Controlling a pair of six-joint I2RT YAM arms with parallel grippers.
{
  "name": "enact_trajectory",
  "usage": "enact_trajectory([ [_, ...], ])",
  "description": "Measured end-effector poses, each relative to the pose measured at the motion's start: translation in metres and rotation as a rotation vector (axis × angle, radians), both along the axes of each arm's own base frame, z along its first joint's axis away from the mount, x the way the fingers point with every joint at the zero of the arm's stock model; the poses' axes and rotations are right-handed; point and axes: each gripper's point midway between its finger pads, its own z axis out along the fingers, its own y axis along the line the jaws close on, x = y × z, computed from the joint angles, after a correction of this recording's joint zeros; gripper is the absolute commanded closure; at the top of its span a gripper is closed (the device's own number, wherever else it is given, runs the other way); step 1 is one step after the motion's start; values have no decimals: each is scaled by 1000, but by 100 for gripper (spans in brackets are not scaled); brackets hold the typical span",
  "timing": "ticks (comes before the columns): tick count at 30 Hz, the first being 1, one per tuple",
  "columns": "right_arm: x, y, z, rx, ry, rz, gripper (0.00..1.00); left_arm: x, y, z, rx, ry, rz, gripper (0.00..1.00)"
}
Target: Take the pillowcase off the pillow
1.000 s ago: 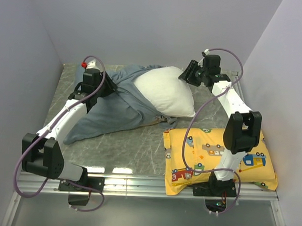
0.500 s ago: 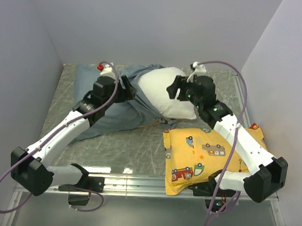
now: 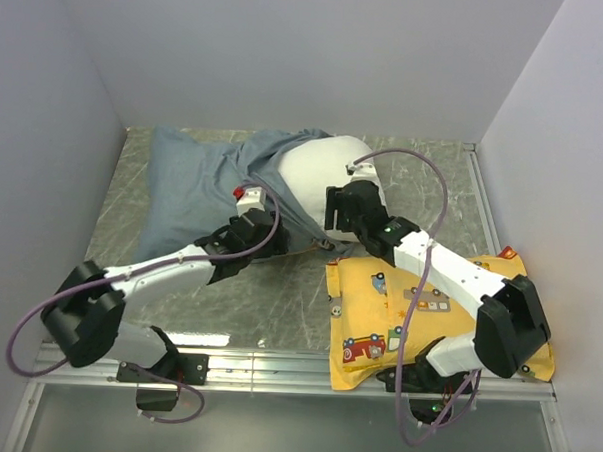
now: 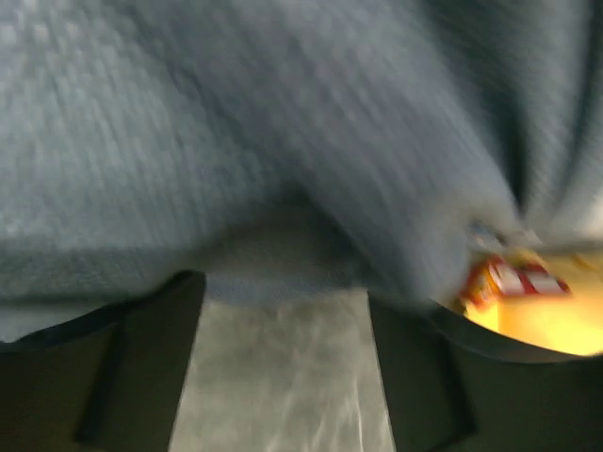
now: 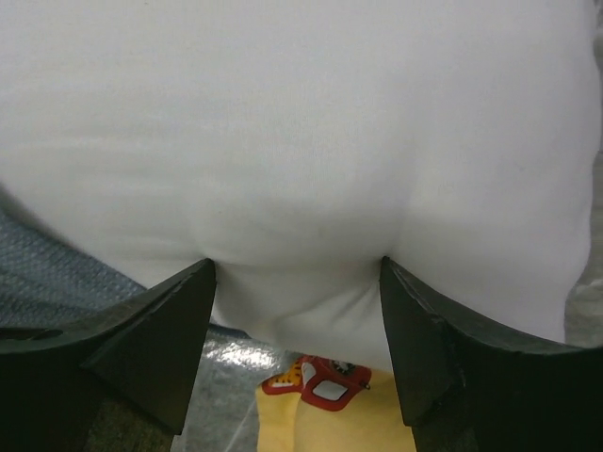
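Note:
The white pillow (image 3: 319,177) lies at the back middle of the table, its left end inside the blue-grey pillowcase (image 3: 198,186), which spreads out to the back left. My left gripper (image 3: 259,224) is at the pillowcase's near edge. In the blurred left wrist view it (image 4: 283,292) is open, with the fabric (image 4: 283,141) at its fingertips and bare table between the fingers. My right gripper (image 3: 342,210) is at the pillow's near right side. In the right wrist view it (image 5: 297,273) is open, fingertips pressed against the bulging pillow (image 5: 301,141).
A yellow pillow with cartoon vehicles (image 3: 438,312) lies at the near right, under the right arm; it also shows in the right wrist view (image 5: 330,424). Grey walls enclose the marbled table (image 3: 288,296) on three sides. A metal rail runs along the near edge.
Both arms swung in toward the pillow's near side: the left from the back left, the right from the back right. The pillowcase still lies spread out to the back left.

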Motion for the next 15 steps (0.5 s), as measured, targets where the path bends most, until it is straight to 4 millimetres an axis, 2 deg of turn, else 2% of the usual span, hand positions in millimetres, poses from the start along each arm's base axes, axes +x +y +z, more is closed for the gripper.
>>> enact_trajectory([
  [1,2,-2,-3,-12,0,-14,28,4,0,-6,10,-2,18,30],
  [3,7,-4,-8,-38,3,-39,37,14,0,-15,22,-15,51,50],
  [4,10,-5,-10,-50,3,-51,54,18,0,-18,30,-22,67,73],
  [5,13,-5,-11,-65,2,-57,68,20,1,-21,34,-25,83,84],
  [7,21,-3,-10,-81,-3,-71,94,25,4,-24,62,-33,105,99],
  [8,25,-2,-7,-86,-5,-79,100,27,4,-22,68,-39,115,99],
  [12,38,1,12,-94,-34,-104,100,35,11,-4,88,-83,166,100],
  [15,44,1,35,-65,-44,-102,100,38,38,15,79,-95,227,100],
])
